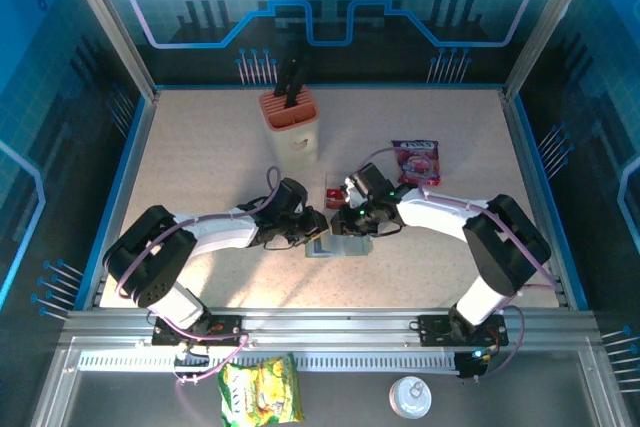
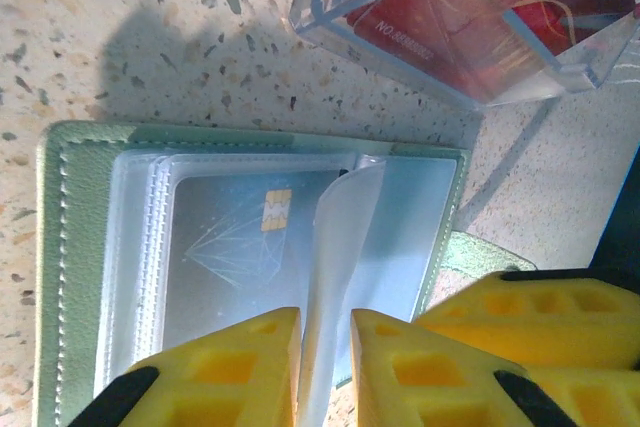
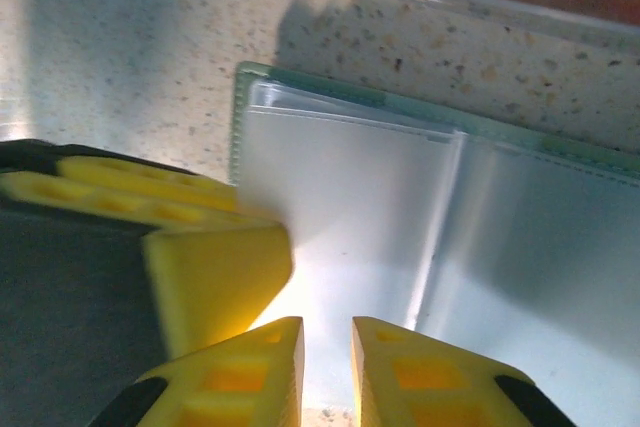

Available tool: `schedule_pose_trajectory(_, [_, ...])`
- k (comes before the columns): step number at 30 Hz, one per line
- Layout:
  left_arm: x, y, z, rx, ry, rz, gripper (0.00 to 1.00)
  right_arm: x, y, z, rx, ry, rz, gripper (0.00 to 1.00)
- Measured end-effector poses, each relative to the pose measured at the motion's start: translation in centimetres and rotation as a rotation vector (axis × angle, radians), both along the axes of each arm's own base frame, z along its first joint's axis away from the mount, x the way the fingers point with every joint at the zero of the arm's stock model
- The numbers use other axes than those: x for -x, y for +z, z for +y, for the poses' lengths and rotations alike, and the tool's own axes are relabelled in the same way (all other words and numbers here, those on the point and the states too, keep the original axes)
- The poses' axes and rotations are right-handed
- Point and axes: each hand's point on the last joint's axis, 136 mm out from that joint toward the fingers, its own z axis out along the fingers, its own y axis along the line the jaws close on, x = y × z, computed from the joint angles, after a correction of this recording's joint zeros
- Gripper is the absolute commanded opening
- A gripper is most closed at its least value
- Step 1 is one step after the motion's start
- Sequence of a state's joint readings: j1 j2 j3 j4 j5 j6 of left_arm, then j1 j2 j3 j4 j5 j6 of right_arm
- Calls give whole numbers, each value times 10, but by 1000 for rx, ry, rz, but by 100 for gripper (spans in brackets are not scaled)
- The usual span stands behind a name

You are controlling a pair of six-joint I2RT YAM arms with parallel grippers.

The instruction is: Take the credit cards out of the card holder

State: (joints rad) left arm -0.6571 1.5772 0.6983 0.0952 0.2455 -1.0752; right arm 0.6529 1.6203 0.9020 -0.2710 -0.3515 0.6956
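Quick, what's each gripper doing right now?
Left gripper: part open around the card holder's clear sleeve.
Right gripper: jaws narrow, grip cannot be told.

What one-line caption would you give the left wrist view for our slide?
Left gripper straddles a clear sleeve of the open card holder, a pale chip card inside, near a clear stand.

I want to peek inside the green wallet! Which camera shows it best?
The left wrist view: the flat grey-green folding card holder lies open, showing clear sleeves and a pale card with a gold chip. The right wrist view shows its sleeves up close, no card detail. The top view shows the holder tiny and partly covered.
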Motion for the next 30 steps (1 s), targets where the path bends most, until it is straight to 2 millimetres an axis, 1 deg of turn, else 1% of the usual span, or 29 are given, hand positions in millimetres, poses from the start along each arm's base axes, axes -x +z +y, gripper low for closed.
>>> schedule_pose_trajectory(4, [1,0,-1,3,-5,5,21,0,12,-3,-11,-7,-21,21])
schedule_pose_trajectory(8, [1,5,-4,5,-14,8,19,-5,21,-12,-6,-36,-41,22])
schedule_pose_trajectory(12, [0,17,-18,23,-41,-12,18,-12,33,-24,1,-76,-81,22])
schedule_pose_trajectory(14, [1,21,-27,32,-60,-18,17,-13,37,-32,2,-99,-100,22])
schedule_pose_trajectory(20, [3,10,-41,20,-92,7,16,-12,42,-59,15,-168,-129,23])
schedule_pose_trajectory(25, [0,7,-52,24,-110,21,15,-15,50,-72,10,-209,-152,23])
schedule_pose_trajectory(27, [-3,6,-57,26,-116,21,15,-13,50,-77,10,-218,-152,23])
schedule_pose_trajectory(30, [-6,6,-67,33,-131,23,18,-10,48,-83,17,-229,-144,23])
